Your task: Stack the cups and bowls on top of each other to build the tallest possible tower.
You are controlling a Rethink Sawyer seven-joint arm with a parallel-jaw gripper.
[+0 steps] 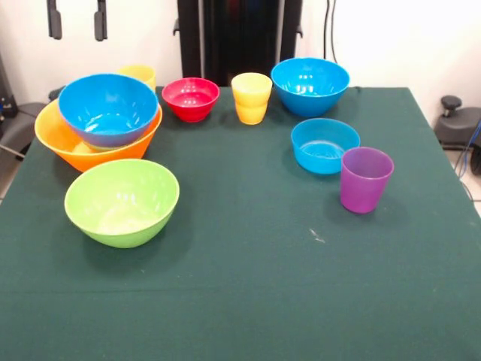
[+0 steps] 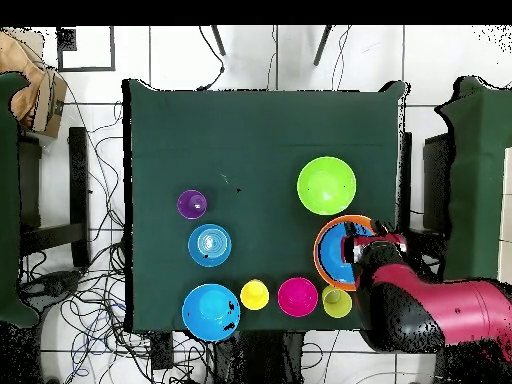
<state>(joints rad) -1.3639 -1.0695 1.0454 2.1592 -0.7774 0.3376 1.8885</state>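
The tower is a huge orange-yellow bowl (image 1: 58, 141) (image 2: 320, 258) with a large blue bowl (image 1: 109, 109) (image 2: 338, 262) nested in it, at the table's left in the front view. A lime green bowl (image 1: 122, 201) (image 2: 326, 185) sits in front of it. Along the far edge stand a yellow cup (image 1: 140, 74) (image 2: 337, 302), a small red bowl (image 1: 190, 98) (image 2: 298, 296), a second yellow cup (image 1: 251, 98) (image 2: 255, 295) and another large blue bowl (image 1: 310, 85) (image 2: 211, 311). A shallow blue bowl (image 1: 325, 145) (image 2: 209, 244) and a purple cup (image 1: 365, 179) (image 2: 191, 204) are on the right. My gripper (image 1: 77, 19) (image 2: 362, 243) hangs high above the tower, open and empty.
The green cloth table (image 1: 248, 301) drops off at its edges. The red and black arm (image 2: 430, 305) reaches in over the table edge beside the tower. Cables and chairs lie on the floor around the table.
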